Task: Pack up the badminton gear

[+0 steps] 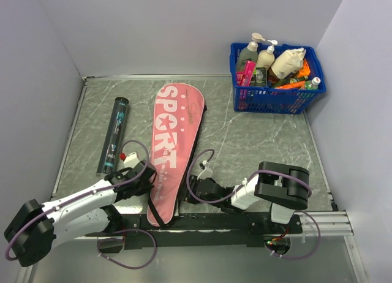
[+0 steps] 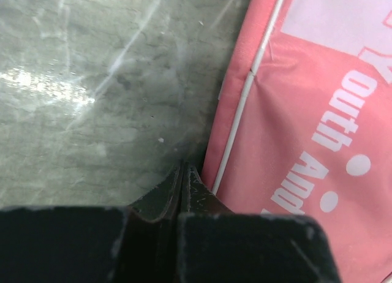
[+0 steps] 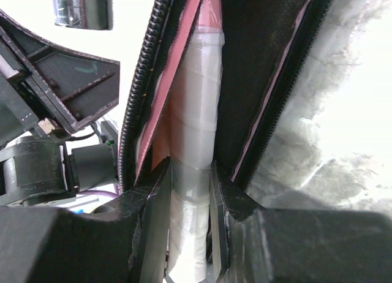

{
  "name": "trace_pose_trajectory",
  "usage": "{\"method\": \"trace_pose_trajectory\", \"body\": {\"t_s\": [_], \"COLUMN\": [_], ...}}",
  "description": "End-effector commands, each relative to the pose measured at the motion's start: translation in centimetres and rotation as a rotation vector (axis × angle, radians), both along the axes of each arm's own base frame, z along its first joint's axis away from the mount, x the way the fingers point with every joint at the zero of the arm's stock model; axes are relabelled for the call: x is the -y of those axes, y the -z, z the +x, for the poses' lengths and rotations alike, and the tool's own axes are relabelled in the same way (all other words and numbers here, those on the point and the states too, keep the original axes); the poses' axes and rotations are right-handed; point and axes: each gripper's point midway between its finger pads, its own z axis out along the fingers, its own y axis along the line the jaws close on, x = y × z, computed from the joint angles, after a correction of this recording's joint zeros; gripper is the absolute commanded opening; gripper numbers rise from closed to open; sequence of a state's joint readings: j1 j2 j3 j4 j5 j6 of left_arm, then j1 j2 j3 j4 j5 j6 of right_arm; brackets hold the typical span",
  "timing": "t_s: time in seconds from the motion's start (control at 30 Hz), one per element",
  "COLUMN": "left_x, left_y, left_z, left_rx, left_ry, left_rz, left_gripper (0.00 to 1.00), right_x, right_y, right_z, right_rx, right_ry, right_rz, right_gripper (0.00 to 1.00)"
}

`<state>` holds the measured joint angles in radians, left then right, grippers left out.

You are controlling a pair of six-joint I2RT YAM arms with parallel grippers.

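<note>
Racket cover lies flat on the counter, centre-left. Its long axis runs near to far and leans slightly right. The wide rounded head end points away from the arms and the narrow end sits at the near edge. The "SPORT" lettering runs along that axis.

Left hand is at the cover's left edge, low on the narrow half. In the left wrist view the fingertips are pressed together with nothing visible between them. They sit on bare counter just beside the cover's white-piped edge. Cannot tell whether they touch it.

Right hand is at the cover's right side near the narrow end, pointing left toward it. In the right wrist view this hand is clamped on a white-wrapped racket handle, with both fingers against its sides. The handle's long axis runs straight away from the hand, up into the cover's open mouth. Black lining shows on either side, and a black zipper runs along the left lip. The rest of the racket is hidden inside.

Black tube lies flat to the left of the cover, roughly parallel to it and not touching, cap end far. Its near end is close to the left hand.

Blue basket of bottles sits in the far right corner, well apart from the cover.
</note>
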<state>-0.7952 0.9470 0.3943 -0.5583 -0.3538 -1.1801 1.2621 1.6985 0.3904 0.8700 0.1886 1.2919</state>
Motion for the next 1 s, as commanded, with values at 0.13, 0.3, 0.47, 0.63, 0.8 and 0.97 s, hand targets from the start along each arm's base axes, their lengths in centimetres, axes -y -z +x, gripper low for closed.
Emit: {"method": "trace_pose_trajectory", "body": {"t_s": [0.13,0.3,0.47,0.63,0.8,0.97], "left_x": [3.2,3.8,4.1,4.1,3.6,3.6], "left_y": [0.7,0.4,0.4,0.5,-0.2,-1.1], "left_z": [-1.7,-1.6,-1.7,-1.7,-1.3,-0.8], "left_rx": [-0.060,-0.045,-0.034,-0.023,0.002,0.035], "left_ry": [0.147,0.179,0.204,0.217,0.207,0.180], "left_rz": [-0.147,-0.167,-0.182,-0.189,-0.166,-0.182], "left_gripper": [0.01,0.01,0.01,0.01,0.04,0.04], "right_x": [-4.2,-6.7,-8.8,-7.8,-5.3,-2.8], "right_y": [-4.3,-5.6,-7.3,-6.1,-4.9,-4.1], "right_z": [0.7,-1.0,-3.1,-3.0,-2.7,-2.4], "right_rx": [0.071,0.073,0.069,0.048,0.044,0.045], "right_ry": [-0.076,-0.210,-0.350,-0.318,-0.262,-0.216], "right_rz": [0.136,0.241,0.400,0.370,0.277,0.163], "right_gripper": [0.00,0.00,0.07,0.31,0.50,0.57]}}
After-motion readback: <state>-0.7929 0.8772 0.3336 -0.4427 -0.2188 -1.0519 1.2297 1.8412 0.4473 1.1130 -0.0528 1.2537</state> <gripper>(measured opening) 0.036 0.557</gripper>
